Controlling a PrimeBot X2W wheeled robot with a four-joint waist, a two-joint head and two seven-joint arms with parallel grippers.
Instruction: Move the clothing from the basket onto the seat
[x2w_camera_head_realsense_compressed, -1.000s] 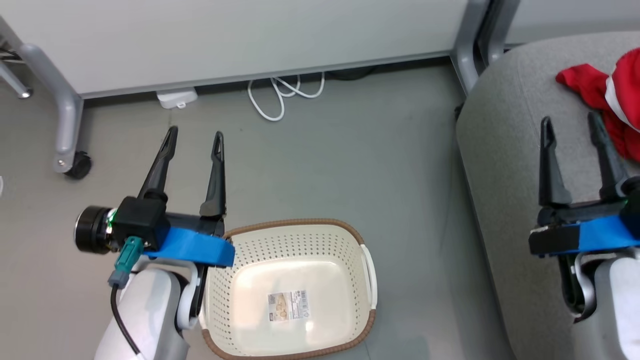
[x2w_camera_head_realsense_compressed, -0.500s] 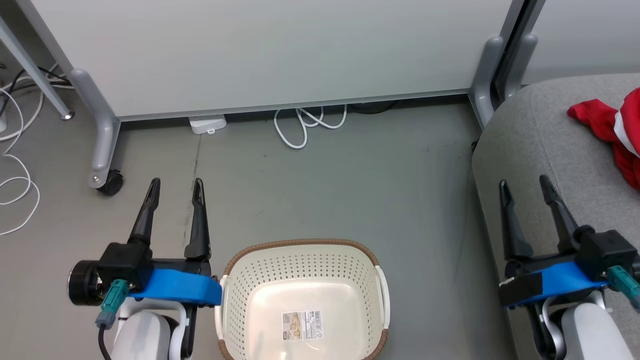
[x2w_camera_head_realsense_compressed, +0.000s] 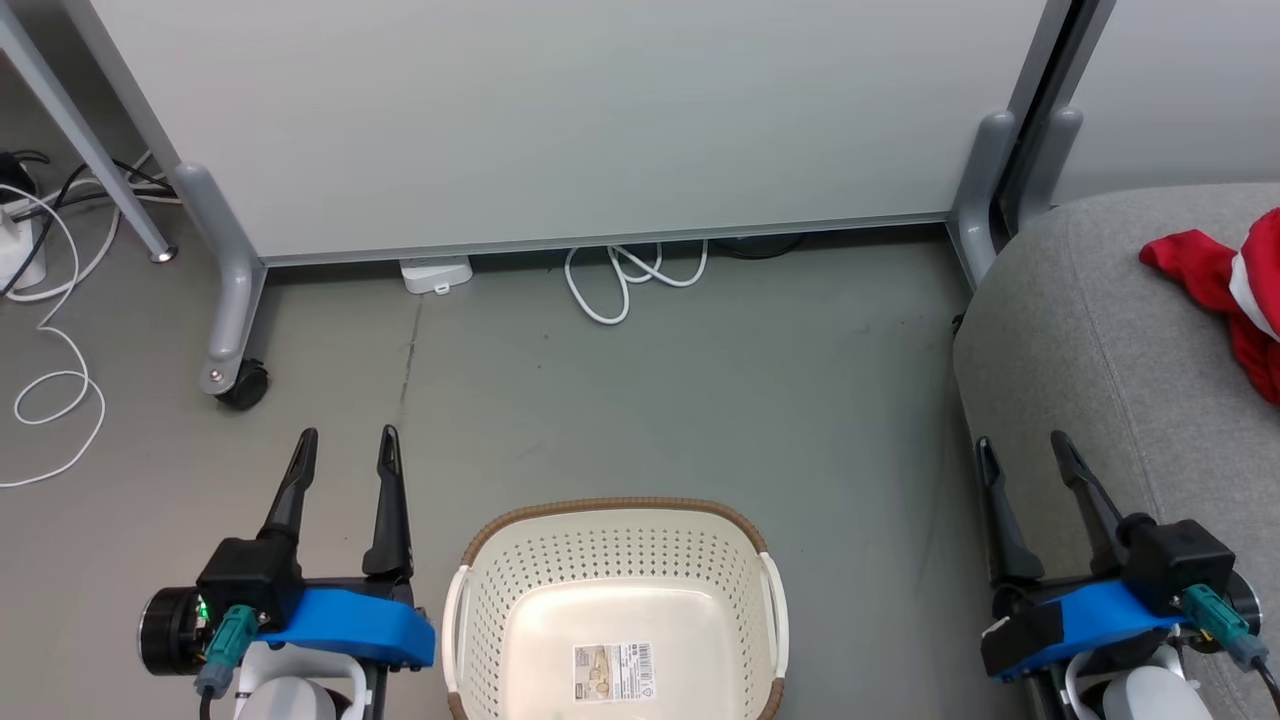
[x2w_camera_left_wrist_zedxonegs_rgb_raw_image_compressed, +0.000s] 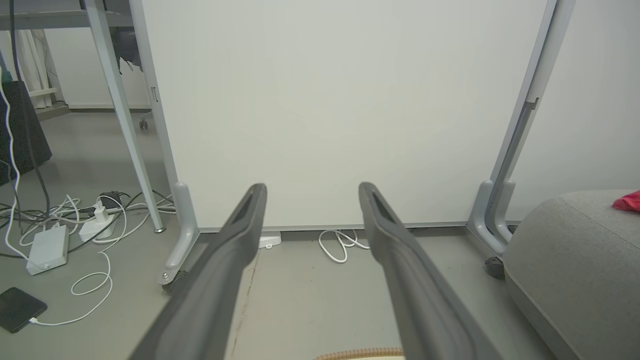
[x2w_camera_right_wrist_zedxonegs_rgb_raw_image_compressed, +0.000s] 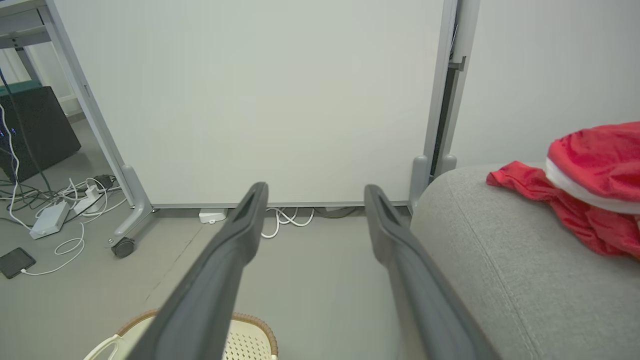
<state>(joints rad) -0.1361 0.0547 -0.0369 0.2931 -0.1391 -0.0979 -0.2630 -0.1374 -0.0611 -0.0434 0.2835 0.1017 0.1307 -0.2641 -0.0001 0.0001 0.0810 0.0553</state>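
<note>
Left gripper (x2w_camera_head_realsense_compressed: 347, 435) is standing wide open, holding nothing and touching nothing; its long dark tapered fingers are pointing toward the white panel (x2w_camera_head_realsense_compressed: 560, 120). Right gripper (x2w_camera_head_realsense_compressed: 1022, 442) is likewise gaping wide and empty, hanging at the left edge of the seat (x2w_camera_head_realsense_compressed: 1080, 330); whether it is touching the fabric cannot be judged. Between the arms the basket (x2w_camera_head_realsense_compressed: 610, 505) is sitting on the grey floor (x2w_camera_head_realsense_compressed: 700, 380). It is cream perforated plastic with a brown woven-look rim, a printed label (x2w_camera_head_realsense_compressed: 612, 672) is lying on its bottom, and the frame is cutting off its near end. The clothing (x2w_camera_head_realsense_compressed: 1225, 290), crumpled red cloth with a white band, is lying toward the seat's right side and running out of frame. The seat is showing light grey woven upholstery with a rounded shape.
</note>
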